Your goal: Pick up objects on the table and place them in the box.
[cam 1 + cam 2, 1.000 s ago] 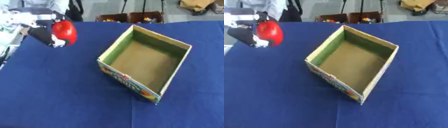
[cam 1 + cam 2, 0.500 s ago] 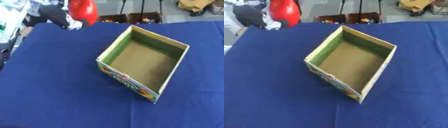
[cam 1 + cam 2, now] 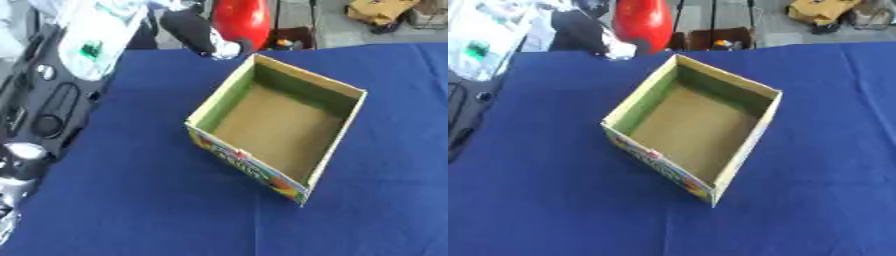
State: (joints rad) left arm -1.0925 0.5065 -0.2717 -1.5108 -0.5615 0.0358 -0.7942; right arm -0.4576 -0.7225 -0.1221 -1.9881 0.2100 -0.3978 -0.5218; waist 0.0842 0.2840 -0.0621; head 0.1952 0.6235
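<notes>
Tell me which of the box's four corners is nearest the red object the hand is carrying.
The far corner of the box, just below the red object held by the left hand; the other three lie farther.

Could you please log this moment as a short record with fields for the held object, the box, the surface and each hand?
held object: red rounded object, raised above the table beyond the box's far left corner
holder: left robot hand, fingers curled round the red object
box: open cardboard box, upright, set askew, nothing visible inside
surface: blue tablecloth
right hand: not in view
background: clutter on the floor beyond the table's far edge
</notes>
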